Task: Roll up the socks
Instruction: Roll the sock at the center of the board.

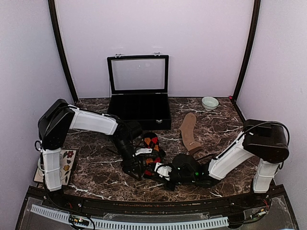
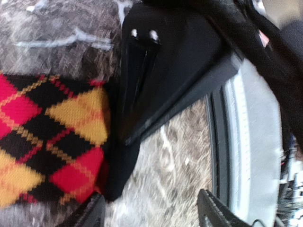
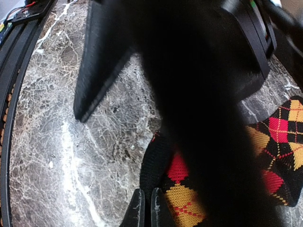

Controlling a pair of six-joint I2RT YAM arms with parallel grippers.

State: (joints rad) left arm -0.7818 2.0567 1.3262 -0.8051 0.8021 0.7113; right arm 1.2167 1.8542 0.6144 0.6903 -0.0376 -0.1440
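Observation:
The black sock with red, orange and yellow diamonds [image 1: 151, 142] lies partly bunched at the table's middle front, between my two grippers. The tan-brown sock [image 1: 190, 132] lies flat to its right, untouched. My left gripper [image 2: 151, 215] stands open just off the argyle sock's [image 2: 52, 137] black edge, with only marble between its fingertips [image 2: 90, 213]. In the top view it [image 1: 135, 167] hangs low over the sock's near end. My right gripper [image 3: 145, 210] is shut, its tips pinching the black cuff of the argyle sock [image 3: 187, 198]. The left gripper's dark body blocks much of the right wrist view.
An open black display case [image 1: 139, 109] with a glass lid stands at the back centre. A small pale bowl [image 1: 209, 102] sits at the back right. A flowered tile [image 1: 67, 162] lies by the left arm's base. The table's front rail [image 2: 246, 142] runs close to both grippers.

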